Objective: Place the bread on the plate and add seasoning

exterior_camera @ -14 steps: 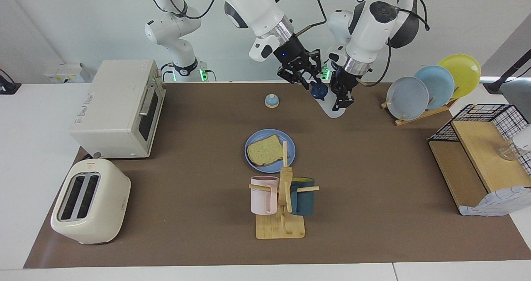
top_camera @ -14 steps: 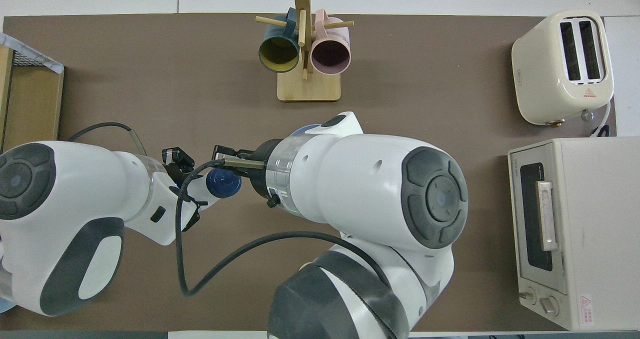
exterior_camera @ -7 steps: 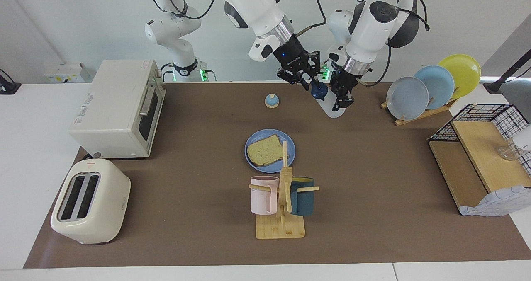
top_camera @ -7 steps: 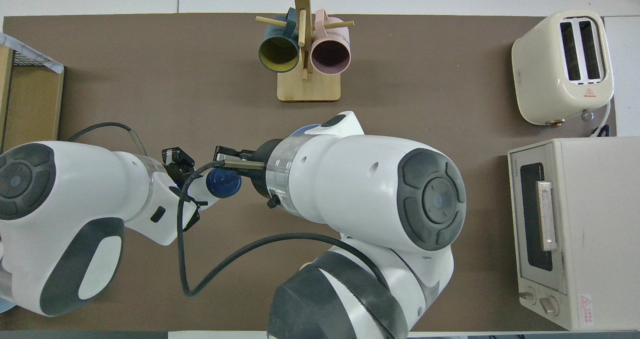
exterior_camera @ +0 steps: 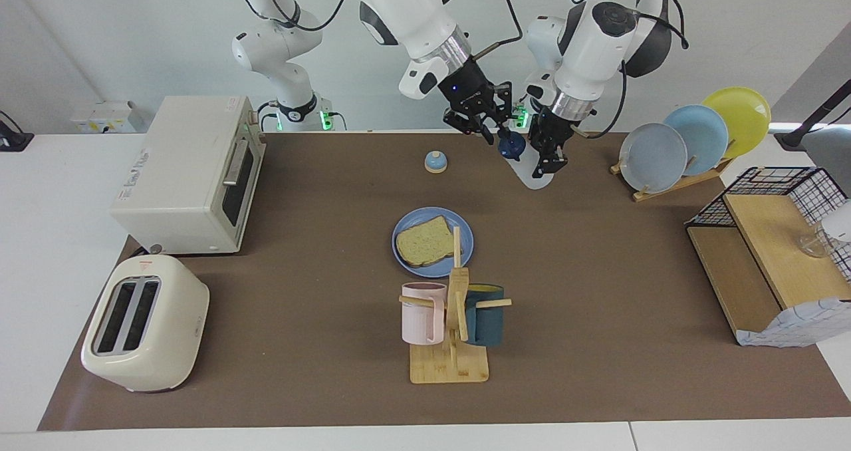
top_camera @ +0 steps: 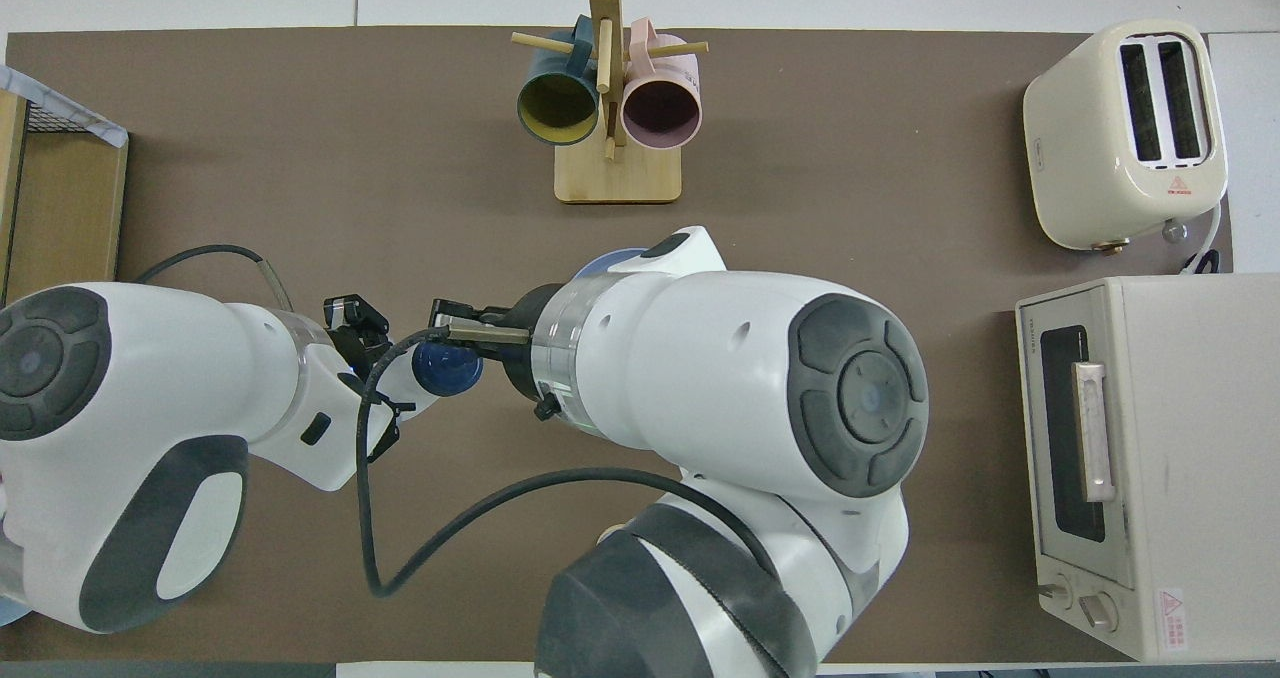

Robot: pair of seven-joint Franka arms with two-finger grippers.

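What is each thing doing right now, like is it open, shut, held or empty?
bread: lying flat on the plate.
plate: on the table, holding the bread.
seasoning: tilted, held up off the table, cap on.
left gripper: shut on the seasoning's body.
right gripper: at the seasoning's cap.
oven: door shut.
toaster: slots empty.
mugs: hanging on their stand.
racked plates: standing on edge.

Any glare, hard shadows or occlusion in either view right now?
Facing view: even light, soft shadows under the mug rack and toaster; bread on the plate shows whole. Overhead view: the right arm's body hides nearly all of the plate; the seasoning shows only its cap and part of its body.
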